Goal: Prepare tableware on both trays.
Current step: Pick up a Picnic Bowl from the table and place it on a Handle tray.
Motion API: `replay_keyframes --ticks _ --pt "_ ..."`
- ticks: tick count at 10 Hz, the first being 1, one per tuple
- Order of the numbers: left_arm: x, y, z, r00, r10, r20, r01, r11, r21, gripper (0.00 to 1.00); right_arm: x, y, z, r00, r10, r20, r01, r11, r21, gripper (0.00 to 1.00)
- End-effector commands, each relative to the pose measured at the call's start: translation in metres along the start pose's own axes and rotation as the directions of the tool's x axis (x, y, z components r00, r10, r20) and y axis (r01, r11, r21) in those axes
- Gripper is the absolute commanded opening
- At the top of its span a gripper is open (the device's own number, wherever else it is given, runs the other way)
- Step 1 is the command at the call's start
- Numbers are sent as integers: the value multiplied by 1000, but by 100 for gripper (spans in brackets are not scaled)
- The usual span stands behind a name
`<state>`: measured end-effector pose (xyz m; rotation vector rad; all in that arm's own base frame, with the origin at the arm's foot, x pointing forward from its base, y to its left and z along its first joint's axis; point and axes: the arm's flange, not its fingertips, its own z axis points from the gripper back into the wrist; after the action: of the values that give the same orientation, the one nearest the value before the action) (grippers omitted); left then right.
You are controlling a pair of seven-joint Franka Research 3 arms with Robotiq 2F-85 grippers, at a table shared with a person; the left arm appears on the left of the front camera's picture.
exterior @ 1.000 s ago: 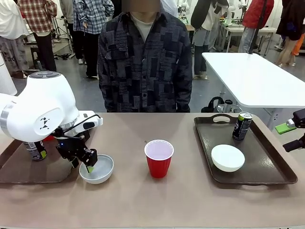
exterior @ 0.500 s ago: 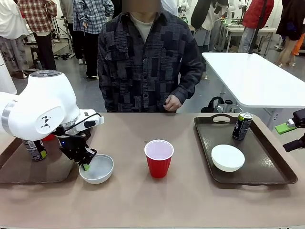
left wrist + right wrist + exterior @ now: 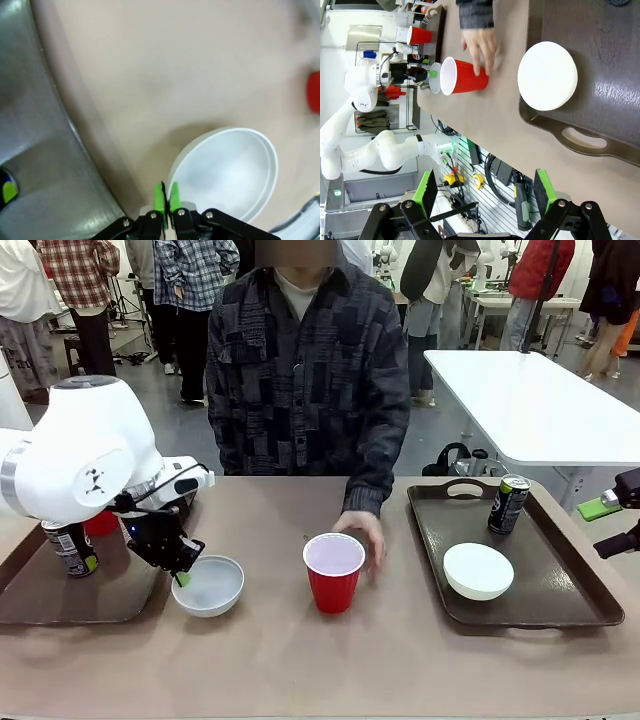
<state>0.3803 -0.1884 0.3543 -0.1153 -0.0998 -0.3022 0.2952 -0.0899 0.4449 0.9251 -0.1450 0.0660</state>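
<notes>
Left wrist view: your left gripper (image 3: pixel 166 199) has its green pads pinched narrow on the near rim of the white bowl (image 3: pixel 227 170). The bowl sits on the table just beside the left tray (image 3: pixel 45 170) and is not yet in it.
Slip risk: it's a thin edge grip, so a quick lift could let the bowl tilt or drop out.
Rim risk: the tray's raised rim lies between the bowl and the tray floor, and too low a carry would catch it.
Crowding: a can (image 3: pixel 68 548) and a red cup (image 3: pixel 100 524) stand on that tray, where a wide swing could knock them.
Person: a hand (image 3: pixel 366 538) is at the middle cup (image 3: pixel 333 572), so keep your arm off that side.
Right gripper (image 3: pixel 485 192): its jaws are wide and hold nothing, out past the right edge of the right tray (image 3: pixel 610 100).
Surface: the tan table (image 3: pixel 300 660) is smooth and the trays are glossy, so things will likely slide.
Room: it's a busy hall with people standing behind and a white table (image 3: pixel 530 410) beyond.
</notes>
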Motion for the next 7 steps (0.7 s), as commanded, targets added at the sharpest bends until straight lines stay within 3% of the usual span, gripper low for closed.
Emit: replay_keyframes --ticks 1,4,7 --pt "-10 13 39 999 26 43 -23 997 -72 0 1 1 0 1000 12 11 -12 1000 26 100" --pt "-29 58 79 991 74 112 -69 996 -49 0 1 1 0 1000 12 11 -12 1000 26 100" --pt "-40 115 84 981 167 101 -163 985 -47 0 1 1 0 1000 12 11 -12 1000 26 100"
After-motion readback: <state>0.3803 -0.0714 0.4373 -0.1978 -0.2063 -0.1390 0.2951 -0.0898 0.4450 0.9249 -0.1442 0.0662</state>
